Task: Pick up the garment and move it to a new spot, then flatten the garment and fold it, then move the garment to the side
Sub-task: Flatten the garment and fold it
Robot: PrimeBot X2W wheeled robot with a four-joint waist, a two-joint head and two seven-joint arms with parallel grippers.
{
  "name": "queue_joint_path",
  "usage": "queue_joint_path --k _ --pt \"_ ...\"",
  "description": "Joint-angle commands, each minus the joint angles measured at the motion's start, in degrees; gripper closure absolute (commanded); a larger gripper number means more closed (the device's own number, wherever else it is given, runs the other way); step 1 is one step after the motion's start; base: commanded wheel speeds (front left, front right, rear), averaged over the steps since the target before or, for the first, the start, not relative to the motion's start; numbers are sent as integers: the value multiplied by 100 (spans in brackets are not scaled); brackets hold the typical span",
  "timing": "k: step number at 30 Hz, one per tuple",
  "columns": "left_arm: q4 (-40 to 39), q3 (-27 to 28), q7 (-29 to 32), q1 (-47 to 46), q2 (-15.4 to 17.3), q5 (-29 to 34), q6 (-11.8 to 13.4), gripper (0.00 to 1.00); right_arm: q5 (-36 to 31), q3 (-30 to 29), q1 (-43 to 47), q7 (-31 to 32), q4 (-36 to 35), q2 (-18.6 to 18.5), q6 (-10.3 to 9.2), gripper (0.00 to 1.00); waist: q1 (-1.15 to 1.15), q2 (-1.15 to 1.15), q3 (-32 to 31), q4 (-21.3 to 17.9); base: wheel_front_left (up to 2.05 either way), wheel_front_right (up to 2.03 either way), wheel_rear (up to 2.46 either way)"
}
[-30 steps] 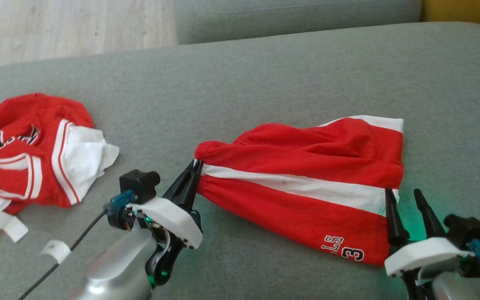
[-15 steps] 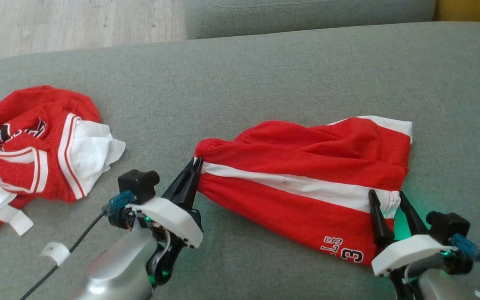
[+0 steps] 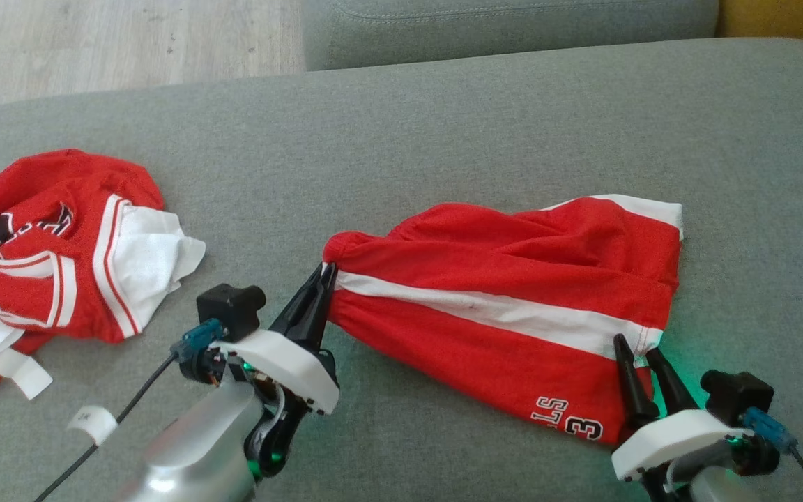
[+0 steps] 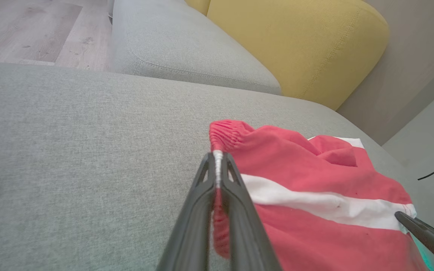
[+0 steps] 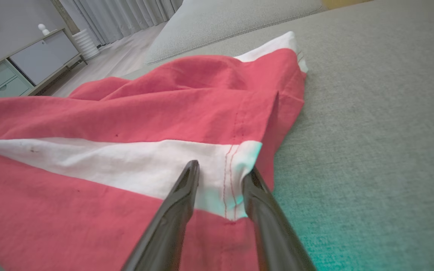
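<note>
Holding red shorts on grey sofa cushion: my left tool clamped on waistband end; my right tool jaws apart, straddling white-stripe hem corner, not pinched. Flattening stage, I judge; fold and move aside outstanding. Red jersey well apart.

Soft, even daylight, faint shadows; a green glow tints the sofa beside the right gripper.

**Right gripper moves onto the hem**

We see the right gripper shifted from just beside the white stripe of the shorts to astride the stripe's hem end. Its fingers are narrower than before, with fabric between them.
</note>
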Motion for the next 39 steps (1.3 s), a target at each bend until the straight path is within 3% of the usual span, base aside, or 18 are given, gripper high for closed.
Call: queue_joint_path --k 1,2,3,4,9,16,22,26,30,33,39 --pt "-132 241 -84 -204 135 32 -3 100 37 155 -92 -66 -102 -44 -4 48 0 0 2 -4 0 0 0" --pt "-139 241 -86 -205 136 33 -10 100 43 155 -113 -66 -95 -55 -4 56 0 0 4 -6 0 0 0" --pt "-149 257 -92 -200 133 23 -16 100 50 159 -130 -66 -86 -65 -4 81 0 0 5 -9 0 0 0" --pt "-166 284 -103 -192 132 19 -20 100 58 172 -145 -66 -83 -73 -4 100 0 0 5 -12 0 0 0" --pt "-294 385 -148 -231 147 166 41 100 78 114 -233 -66 -259 -155 -4 100 0 0 33 -25 0 0 0" --pt "-653 523 -134 -970 230 553 101 100 112 -310 -924 -66 -1173 -480 -4 100 0 0 276 -91 0 0 0" --pt "-596 581 -36 -2722 163 1111 -99 100 268 -424 -2661 201 -1562 -1259 -4 100 0 0 835 -233 0 0 0" --pt "82 848 -55 -4341 -172 1302 -220 100 377 -616 -4481 299 -1328 -1804 -4 100 0 0 1396 -381 0 0 0" --pt "520 1172 -167 -5244 -422 1603 -170 100 288 -675 -5483 154 -1093 -2075 -4 100 0 0 1645 -436 0 0 0" --pt "408 1554 -177 -5404 -539 1868 -196 100 308 -657 -5759 73 -1044 -2205 -4 100 0 0 1745 -437 0 0 0" --pt "99 2020 -179 -4513 -644 2184 -398 100 447 -560 -5250 -3 -1114 -2283 -4 100 0 0 1801 -368 0 0 0"
